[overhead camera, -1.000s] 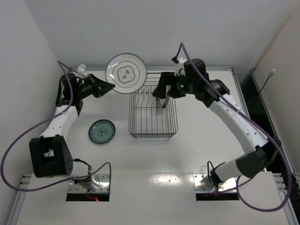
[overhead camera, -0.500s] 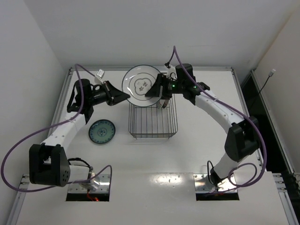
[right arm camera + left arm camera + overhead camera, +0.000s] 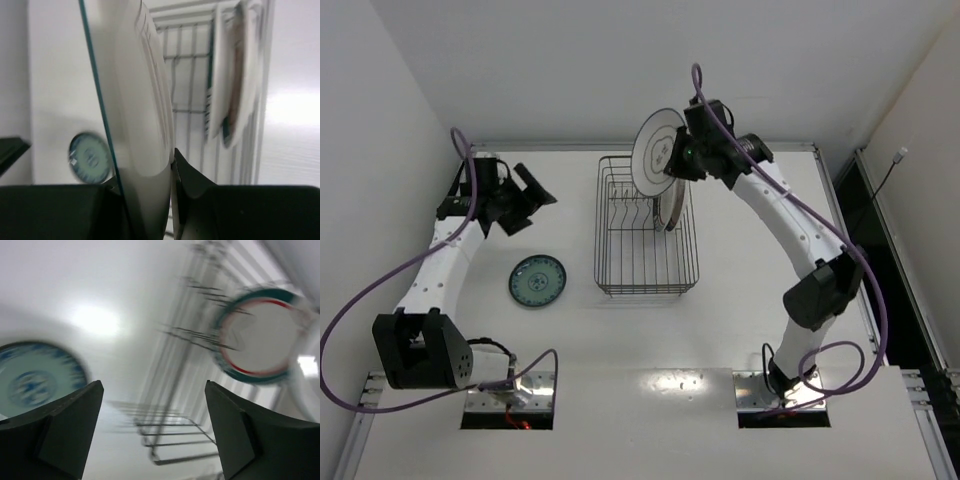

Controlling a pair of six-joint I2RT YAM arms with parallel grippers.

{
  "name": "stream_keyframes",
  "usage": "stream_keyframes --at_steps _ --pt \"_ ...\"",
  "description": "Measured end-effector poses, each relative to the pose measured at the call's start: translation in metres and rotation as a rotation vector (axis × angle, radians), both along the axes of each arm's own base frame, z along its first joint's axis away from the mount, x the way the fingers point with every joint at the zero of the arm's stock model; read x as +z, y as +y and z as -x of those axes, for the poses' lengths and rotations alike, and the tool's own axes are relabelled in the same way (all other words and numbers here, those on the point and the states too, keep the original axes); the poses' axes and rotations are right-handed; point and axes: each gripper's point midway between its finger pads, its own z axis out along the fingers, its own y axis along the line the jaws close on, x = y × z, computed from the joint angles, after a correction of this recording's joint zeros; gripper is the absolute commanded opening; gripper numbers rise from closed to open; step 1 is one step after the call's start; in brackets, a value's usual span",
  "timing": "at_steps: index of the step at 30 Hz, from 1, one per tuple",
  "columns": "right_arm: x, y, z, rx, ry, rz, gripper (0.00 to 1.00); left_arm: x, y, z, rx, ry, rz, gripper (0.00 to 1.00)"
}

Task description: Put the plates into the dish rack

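The dish rack (image 3: 646, 291) sits mid-table, and it's part-loaded. What look like two plates (image 3: 666, 208) stand on edge between the tines toward its 1 o'clock corner. The left wrist view, blurred as it is, catches a teal-and-red rim ring on one of them.

Now the one in play: a pale plate (image 3: 652, 150) is up in the air at the rack's 12 o'clock end. It is tipped nearly upright, with its face toward 9 o'clock. The right gripper (image 3: 680, 152) is clenched on its rim, and the right wrist view shows the plate wedged between the fingers. It looks lined up for a slot but isn't down in the tines yet.

One more to go after that: the small teal plate (image 3: 538, 281) lies flat on the table (image 3: 740, 320) at the rack's 8 o'clock, well apart from it. The left gripper (image 3: 534, 200) hangs at 10 o'clock, jaws spread wide with nothing between them.
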Motion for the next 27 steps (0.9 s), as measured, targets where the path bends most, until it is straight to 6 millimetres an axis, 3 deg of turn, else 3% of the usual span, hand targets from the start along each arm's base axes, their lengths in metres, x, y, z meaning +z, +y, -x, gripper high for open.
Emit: stream_keyframes --at_steps 3,4,7,10,14,23,27 --pt "0.018 -0.010 -0.014 -0.094 -0.059 0.143 0.00 -0.043 0.043 0.020 0.127 0.174 -0.130 0.91" --pt "0.019 -0.010 -0.017 -0.114 -0.067 0.192 0.00 -0.057 0.052 0.029 0.154 0.235 -0.166 1.00" --pt "0.002 -0.009 -0.028 -0.156 -0.052 0.335 0.00 -0.083 0.071 0.056 0.206 0.371 -0.255 1.00" --pt "-0.040 -0.008 -0.034 -0.166 0.004 0.474 0.00 -0.089 0.084 0.070 0.232 0.426 -0.318 1.00" --pt "-0.093 -0.013 -0.024 -0.140 0.105 0.631 0.00 -0.097 0.099 0.080 0.258 0.466 -0.374 1.00" --pt "-0.099 -0.015 -0.025 -0.144 0.101 0.672 0.00 -0.118 0.109 0.101 0.256 0.546 -0.413 1.00" --pt "-0.113 -0.013 -0.031 -0.132 0.124 0.651 0.00 -0.126 0.107 0.107 0.238 0.565 -0.411 1.00"
